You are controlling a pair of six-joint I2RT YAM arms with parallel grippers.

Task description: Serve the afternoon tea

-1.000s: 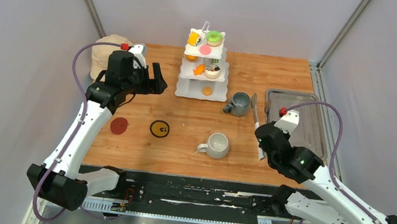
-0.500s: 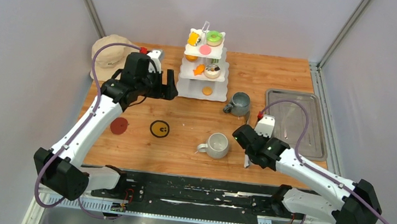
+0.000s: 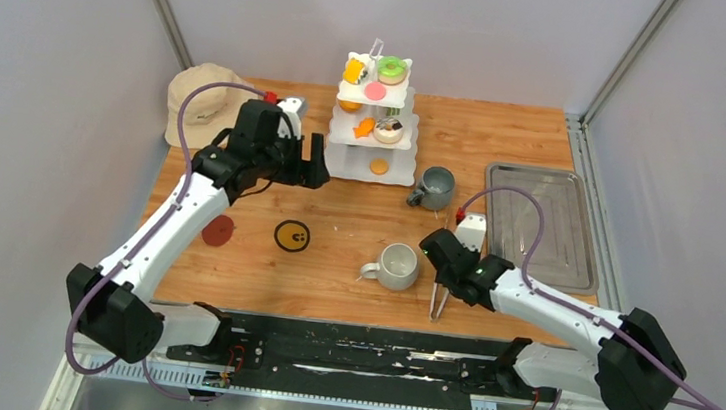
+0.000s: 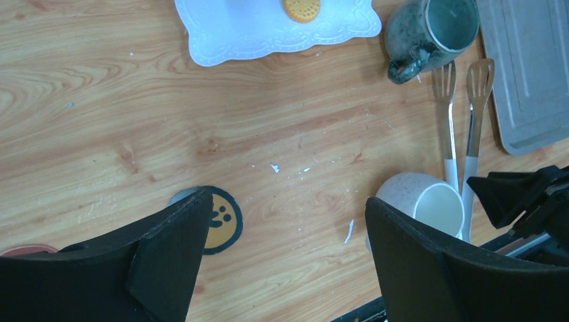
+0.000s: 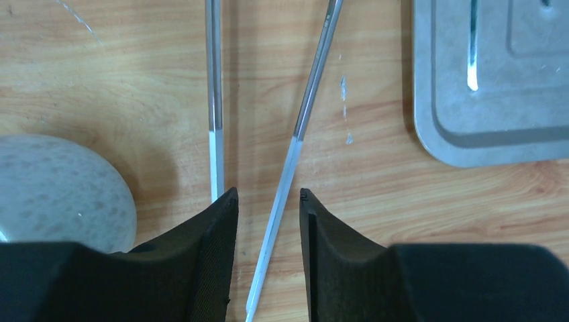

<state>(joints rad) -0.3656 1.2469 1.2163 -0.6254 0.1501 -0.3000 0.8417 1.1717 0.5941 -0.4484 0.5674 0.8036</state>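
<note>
Right gripper (image 5: 267,194), lower centre, jaws narrowly parted over spread tongs (image 5: 213,67). Centre both tong arms before closing. Left gripper (image 4: 288,199) wide, empty.

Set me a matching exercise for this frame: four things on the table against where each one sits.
Things:
1. dark grey mug
2. pale speckled mug
3. round orange biscuit
4. beige bucket hat

Places:
A. far left corner of the table
B. bottom tier of the white stand
C. next to the tongs, toward the near edge
D. just right of the stand's base

Pairs: 1-D, 2-C, 3-B, 4-A
</note>
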